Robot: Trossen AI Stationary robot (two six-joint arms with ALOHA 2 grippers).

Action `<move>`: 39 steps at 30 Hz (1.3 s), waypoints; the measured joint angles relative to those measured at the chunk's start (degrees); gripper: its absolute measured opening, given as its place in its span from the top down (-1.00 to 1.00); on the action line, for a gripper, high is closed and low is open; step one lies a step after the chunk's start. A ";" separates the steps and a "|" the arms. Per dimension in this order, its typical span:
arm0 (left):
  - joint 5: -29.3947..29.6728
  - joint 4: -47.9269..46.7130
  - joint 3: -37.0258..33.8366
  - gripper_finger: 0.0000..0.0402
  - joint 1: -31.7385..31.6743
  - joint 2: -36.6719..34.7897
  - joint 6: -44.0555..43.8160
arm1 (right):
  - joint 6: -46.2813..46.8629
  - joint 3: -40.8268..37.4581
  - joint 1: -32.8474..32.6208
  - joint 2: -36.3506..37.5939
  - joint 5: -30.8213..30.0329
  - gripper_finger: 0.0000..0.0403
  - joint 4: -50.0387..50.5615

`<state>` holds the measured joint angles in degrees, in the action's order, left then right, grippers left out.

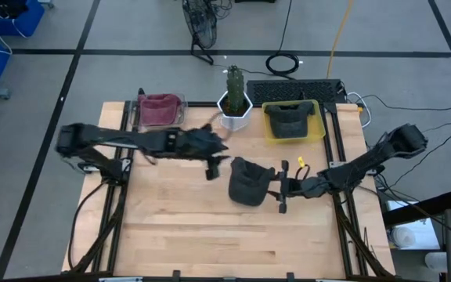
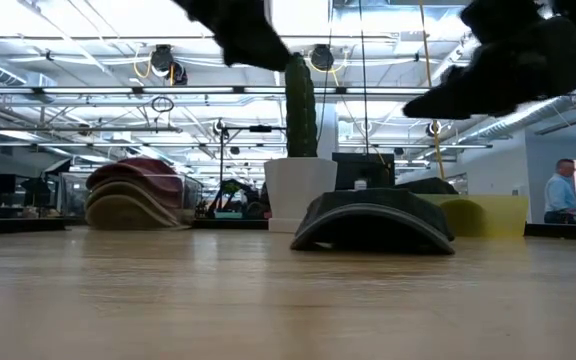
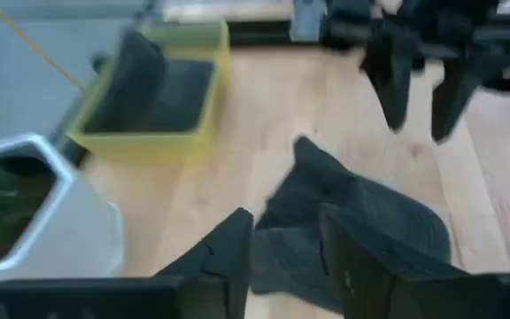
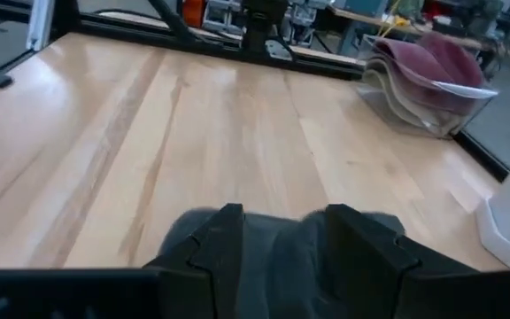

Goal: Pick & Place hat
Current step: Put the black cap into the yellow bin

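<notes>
My right pincer (image 1: 281,188) hovered with its fingers apart just beside the dark hat (image 1: 249,182), which lay flat on the wooden table (image 1: 210,235) near its middle. My left pincer (image 1: 214,166), fingers also apart, hung above the table on the hat's other side. Behind stood a white pot with a cactus (image 1: 234,100), a yellow tray (image 1: 294,121) holding another dark hat, and a clear bin of maroon and tan hats (image 1: 159,110)

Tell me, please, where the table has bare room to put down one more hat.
The wide near half of the table, below the dark hat, is bare wood. The far edge is crowded: the clear bin, the cactus pot and the yellow tray. The left gripper and the right gripper flank the hat.
</notes>
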<state>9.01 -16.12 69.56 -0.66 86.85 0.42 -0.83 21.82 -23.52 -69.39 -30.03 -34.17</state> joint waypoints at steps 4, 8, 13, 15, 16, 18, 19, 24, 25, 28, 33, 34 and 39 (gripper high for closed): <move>-2.39 10.81 -11.55 0.46 -1.25 -11.15 0.49 | 3.18 6.69 2.25 -6.58 2.67 0.29 4.75; -9.37 26.52 -23.43 0.54 -2.52 -19.79 -0.54 | 2.91 16.08 1.94 -13.52 5.95 0.29 16.02; -13.49 34.59 -30.55 0.55 -2.50 -26.03 -0.80 | 3.18 25.95 -0.16 -19.94 6.01 0.29 25.27; -13.44 34.45 -30.93 0.55 -2.52 -27.46 -1.17 | 3.33 28.70 -1.00 -22.16 4.96 0.29 25.51; -13.49 34.66 -30.93 0.55 -2.47 -27.81 -1.65 | 3.17 29.76 -1.47 -23.29 3.87 0.29 26.20; -13.65 34.23 -30.97 0.55 -2.25 -28.50 -2.68 | 2.41 31.80 -2.43 -26.06 1.42 0.29 29.18; -13.66 34.30 -30.88 0.55 -2.05 -28.73 -3.08 | 1.66 32.92 -3.01 -27.67 0.23 0.29 30.93; -13.65 34.27 -30.75 0.55 -1.54 -29.29 -1.76 | -2.24 40.08 -6.05 -34.88 -8.99 0.29 39.26; -13.63 34.58 -30.75 0.55 -1.56 -29.31 -1.36 | -2.70 41.34 -6.51 -35.98 -10.45 0.29 40.69; -13.51 34.64 -30.75 0.55 -1.56 -29.59 -0.53 | -2.48 43.44 -7.63 -38.43 -12.03 0.24 42.71; -13.53 36.47 -30.75 0.55 -1.67 -29.66 0.72 | -0.96 43.66 -8.79 -39.89 -12.39 0.05 43.74; -13.53 36.88 -30.75 0.55 -1.67 -29.68 0.81 | -0.84 43.63 -8.89 -40.17 -13.13 0.01 44.32; -13.50 36.94 -30.73 0.55 -1.67 -29.69 0.78 | 0.45 43.63 -7.27 -41.24 -14.01 -0.15 44.23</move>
<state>-4.49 20.82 38.83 -2.33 57.16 1.20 -0.38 65.45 -30.78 -110.63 -44.04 10.06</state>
